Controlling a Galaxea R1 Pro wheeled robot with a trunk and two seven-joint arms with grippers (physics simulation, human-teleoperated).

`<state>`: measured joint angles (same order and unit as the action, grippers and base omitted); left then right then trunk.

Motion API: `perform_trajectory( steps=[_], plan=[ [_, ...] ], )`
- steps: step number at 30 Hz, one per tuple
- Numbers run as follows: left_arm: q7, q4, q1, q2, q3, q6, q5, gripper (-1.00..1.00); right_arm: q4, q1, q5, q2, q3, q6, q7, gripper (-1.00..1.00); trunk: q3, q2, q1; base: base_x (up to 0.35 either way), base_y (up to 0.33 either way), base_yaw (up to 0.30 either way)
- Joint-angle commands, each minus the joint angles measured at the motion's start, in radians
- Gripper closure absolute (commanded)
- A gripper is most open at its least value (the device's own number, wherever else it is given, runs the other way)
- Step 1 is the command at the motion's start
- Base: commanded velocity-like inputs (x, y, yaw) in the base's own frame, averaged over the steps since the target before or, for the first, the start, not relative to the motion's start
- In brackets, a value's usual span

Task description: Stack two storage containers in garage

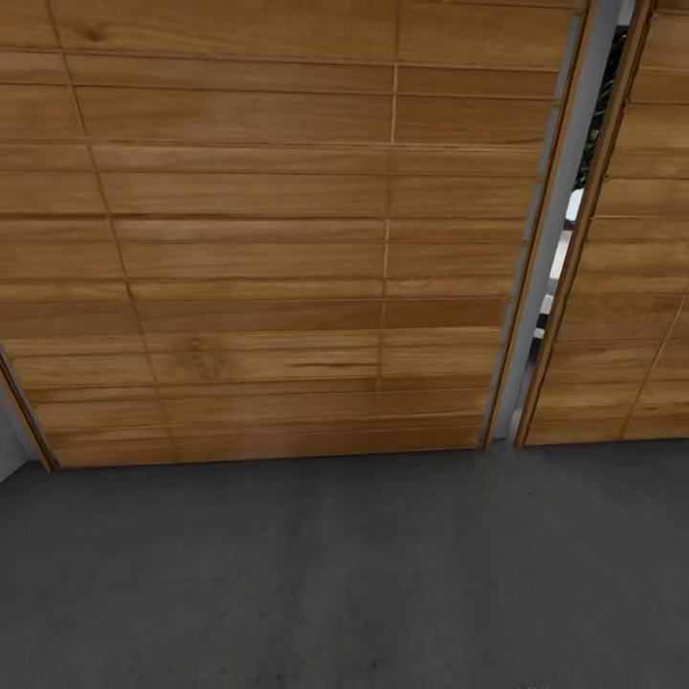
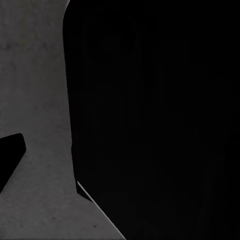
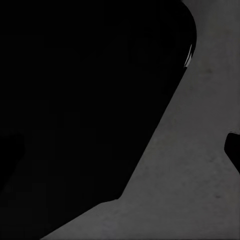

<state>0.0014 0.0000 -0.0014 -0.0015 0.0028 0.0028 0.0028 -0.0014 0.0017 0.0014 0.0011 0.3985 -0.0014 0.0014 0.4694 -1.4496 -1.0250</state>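
Observation:
I am in the garage, facing its wide door (image 1: 258, 239) of horizontal brown wood planks. The dark grey, mottled floor (image 1: 344, 574) stretches from the door toward me. The two storage containers are out of view, and so is the living room. In the left wrist view a black fingertip (image 2: 11, 160) shows over the grey floor (image 2: 35, 100), beside a large dark part of my own body (image 2: 160, 120). The right wrist view has a black fingertip (image 3: 234, 150) at its edge, over the floor (image 3: 200, 175). Neither wrist view lets me judge the jaws or anything between them.
A second plank panel (image 1: 622, 287) stands to the right of the main door. A narrow pale gap (image 1: 555, 239) with a grey frame separates the two. A sliver of grey-white wall (image 1: 10, 440) shows at the door's lower left corner.

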Motion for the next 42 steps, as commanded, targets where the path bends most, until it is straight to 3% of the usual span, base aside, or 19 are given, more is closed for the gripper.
perform_trajectory(
  steps=[1,42],
  plan=[
    [0.0,0.0,0.0,0.0,0.0,0.0,0.0,-1.0,0.0,0.0,0.0,0.0,0.003,0.0,0.0,-1.0,0.001,0.0,0.0,0.0,0.0,-0.251],
    [0.0,0.0,0.0,0.0,-0.007,0.0,-0.003,-1.0,0.0,0.0,0.0,0.0,0.003,0.0,0.0,-1.0,0.001,0.0,0.0,0.0,0.0,-0.251]
  ],
)
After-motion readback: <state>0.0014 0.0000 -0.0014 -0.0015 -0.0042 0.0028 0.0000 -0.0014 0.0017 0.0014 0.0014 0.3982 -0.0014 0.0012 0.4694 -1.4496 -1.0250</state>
